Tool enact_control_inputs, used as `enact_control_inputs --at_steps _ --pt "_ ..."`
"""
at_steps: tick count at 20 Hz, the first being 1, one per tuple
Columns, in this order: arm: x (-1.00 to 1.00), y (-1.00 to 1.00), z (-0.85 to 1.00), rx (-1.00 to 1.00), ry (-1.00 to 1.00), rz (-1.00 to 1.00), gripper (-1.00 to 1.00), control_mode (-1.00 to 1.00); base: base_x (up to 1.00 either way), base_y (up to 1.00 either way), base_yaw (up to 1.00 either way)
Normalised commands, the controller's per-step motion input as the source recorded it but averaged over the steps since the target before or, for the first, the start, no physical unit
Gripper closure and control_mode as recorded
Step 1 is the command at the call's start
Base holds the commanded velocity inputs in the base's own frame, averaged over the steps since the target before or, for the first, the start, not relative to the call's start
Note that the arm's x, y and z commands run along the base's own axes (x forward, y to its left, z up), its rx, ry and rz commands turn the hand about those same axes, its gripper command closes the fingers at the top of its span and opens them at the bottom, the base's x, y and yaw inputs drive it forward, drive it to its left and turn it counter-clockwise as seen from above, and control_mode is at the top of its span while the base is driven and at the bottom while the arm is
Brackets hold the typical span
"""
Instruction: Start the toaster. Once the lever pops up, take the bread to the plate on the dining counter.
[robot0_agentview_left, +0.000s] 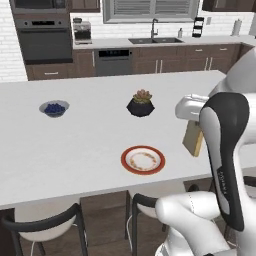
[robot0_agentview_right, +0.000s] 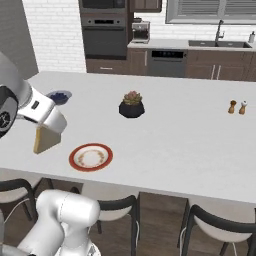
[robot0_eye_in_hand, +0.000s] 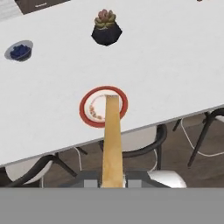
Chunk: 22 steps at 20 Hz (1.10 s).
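Over dining counter | fingers clamped on bread | plate below, kitchen behind

We saw the dining counter, wide, plain white. On it: the plate nr the front edge, a bowl of blue berries far left, a dark potted succulent behind the plate, and salt & pepper shakers close together to the right.
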Motion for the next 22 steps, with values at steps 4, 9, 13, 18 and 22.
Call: enact_control_inputs --at_steps 4,9,13,18,22 --pt "0.90 0.00 -0.50 0.08 -0.03 0.24 1.00 -1.00 0.00 0.00 0.00" --pt "0.78 0.00 -0.81 0.06 -0.03 0.29 1.00 -1.00 0.00 0.00 0.00" --pt "0.57 0.00 -0.92 0.01 -0.10 0.26 1.00 -1.00 0.00 0.00 0.00" --pt "0.34 0.00 -0.75 0.11 -0.12 0.20 1.00 -1.00 0.00 0.00 0.00" --pt "0.48 0.00 -0.36 0.17 0.00 0.15 1.00 -1.00 0.00 0.00 0.00"
